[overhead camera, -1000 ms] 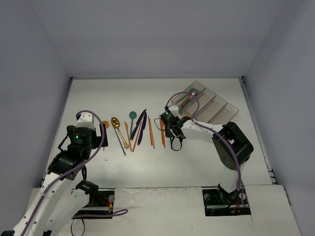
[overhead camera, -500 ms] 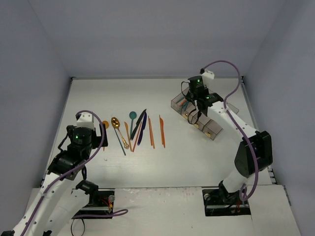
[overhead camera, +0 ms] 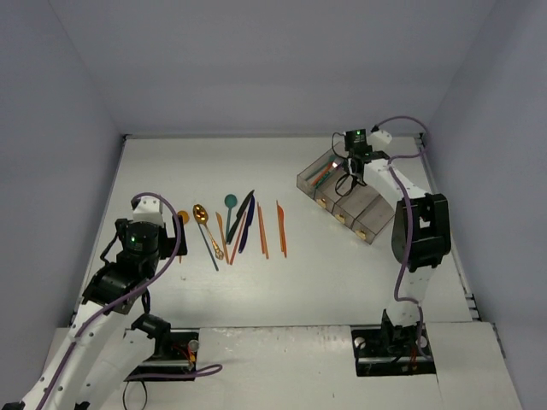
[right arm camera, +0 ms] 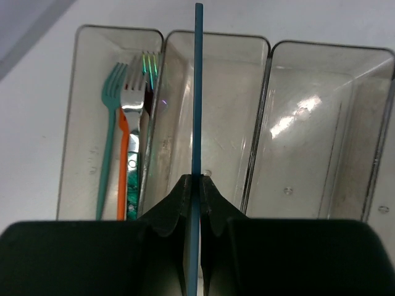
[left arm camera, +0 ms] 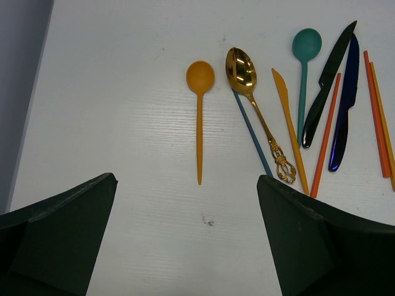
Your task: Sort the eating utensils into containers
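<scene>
On a white table (overhead camera: pixel 342 282), 4 joined containers (overhead camera: pixel 366 224) sit beneath the right gripper (right arm camera: pixel 192 185).
Forks (right arm camera: pixel 131 86) lie in the leftmost bin; its jaws pinch a thin teal utensil (right arm camera: pixel 197 92) above seemingly the 2nd. The left gripper (left arm camera: pixel 186 182) hangs spread over the loose utensils (overhead camera: pixel 235 224), an orange spoon (left arm camera: pixel 199 117) and gold spoon (left arm camera: pixel 242 65) nearest.

Top wide; wrists close, down; share utensils (overhead camera: pixel 246 224)

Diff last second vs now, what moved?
The right arm swung from beside the loose utensils to the bins; the right pincer, shut on a slim blue utensil, hangs over them. Bin row looks unmoved. The left pincer and loose utensils stayed put.
</scene>
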You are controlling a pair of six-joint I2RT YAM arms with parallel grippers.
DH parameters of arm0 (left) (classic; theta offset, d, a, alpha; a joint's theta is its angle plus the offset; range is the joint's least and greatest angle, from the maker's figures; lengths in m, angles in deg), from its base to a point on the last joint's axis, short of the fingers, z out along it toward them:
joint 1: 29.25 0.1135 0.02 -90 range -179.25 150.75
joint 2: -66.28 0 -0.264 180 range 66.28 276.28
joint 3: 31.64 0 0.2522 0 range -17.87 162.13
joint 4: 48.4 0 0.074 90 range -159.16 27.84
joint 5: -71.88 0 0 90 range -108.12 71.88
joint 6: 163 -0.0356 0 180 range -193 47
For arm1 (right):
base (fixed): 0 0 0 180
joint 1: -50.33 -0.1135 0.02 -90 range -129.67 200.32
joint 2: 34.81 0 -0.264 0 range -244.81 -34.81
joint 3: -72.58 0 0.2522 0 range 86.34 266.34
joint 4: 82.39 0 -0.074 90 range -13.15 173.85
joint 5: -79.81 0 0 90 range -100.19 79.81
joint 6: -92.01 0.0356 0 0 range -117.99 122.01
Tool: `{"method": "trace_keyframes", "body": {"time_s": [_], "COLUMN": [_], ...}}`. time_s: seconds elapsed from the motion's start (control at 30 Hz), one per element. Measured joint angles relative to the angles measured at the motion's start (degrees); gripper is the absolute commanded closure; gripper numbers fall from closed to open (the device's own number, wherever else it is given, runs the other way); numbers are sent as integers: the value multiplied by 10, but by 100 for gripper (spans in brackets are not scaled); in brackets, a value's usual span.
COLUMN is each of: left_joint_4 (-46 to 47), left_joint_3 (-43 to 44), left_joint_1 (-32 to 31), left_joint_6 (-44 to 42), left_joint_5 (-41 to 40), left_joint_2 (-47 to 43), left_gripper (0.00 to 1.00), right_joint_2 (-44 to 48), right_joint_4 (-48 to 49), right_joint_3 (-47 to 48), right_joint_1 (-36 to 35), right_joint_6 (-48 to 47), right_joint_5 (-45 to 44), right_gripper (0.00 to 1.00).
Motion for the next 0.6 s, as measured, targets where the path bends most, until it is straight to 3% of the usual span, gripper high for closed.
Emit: {"method": "trace_keyframes", "body": {"time_s": [0.37,0.43,0.53,0.6], "left_joint_4": [0,0,0,0], "left_joint_3": [0,0,0,0], "left_joint_1": [0,0,0,0], "left_joint_6": [0,0,0,0], "left_joint_5": [0,0,0,0], "left_joint_2": [1,1,2,2], "left_gripper": [3,3,3,3], "right_joint_2": [-54,-50,-39,-30], "right_joint_4": [0,0,0,0], "right_joint_3": [8,4,-6,-12], "right_joint_1": [0,-1,-1,-3], "right_joint_6": [14,18,21,19], "right_joint_5": [29,32,39,42], "right_gripper": [94,87,67,61]}}
